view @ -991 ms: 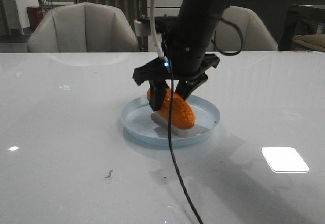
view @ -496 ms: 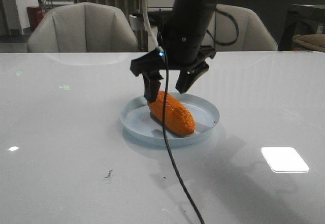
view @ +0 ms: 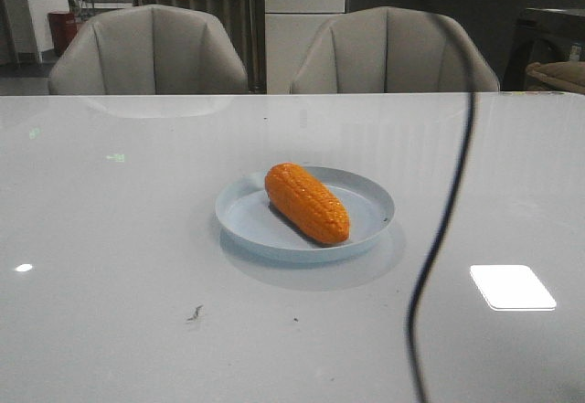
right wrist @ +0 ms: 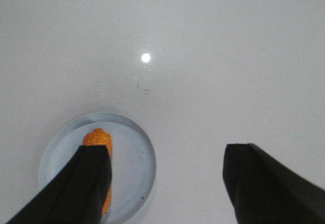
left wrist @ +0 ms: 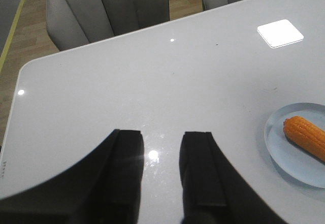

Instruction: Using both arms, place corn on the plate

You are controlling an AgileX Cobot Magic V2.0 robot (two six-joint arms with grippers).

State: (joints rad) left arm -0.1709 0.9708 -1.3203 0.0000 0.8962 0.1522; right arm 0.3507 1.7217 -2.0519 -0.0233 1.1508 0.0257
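Observation:
The orange corn (view: 308,203) lies on its side in the pale blue plate (view: 367,204) at the middle of the table. No gripper shows in the front view; only a black cable (view: 445,229) hangs there. In the right wrist view my right gripper (right wrist: 167,158) is wide open and empty, high above the table, with the corn (right wrist: 98,138) and plate (right wrist: 133,158) below, one finger partly covering the corn. In the left wrist view my left gripper (left wrist: 161,137) is open and empty over bare table, well apart from the plate (left wrist: 284,150) and corn (left wrist: 306,135).
Two grey chairs (view: 151,51) stand behind the table's far edge. A bright light reflection (view: 512,286) lies on the table at the right. Small dark specks (view: 196,312) mark the table near the front.
The black arm that held the corn over the plate has let it go, lifted and left the front view. The corn now lies free in the plate.

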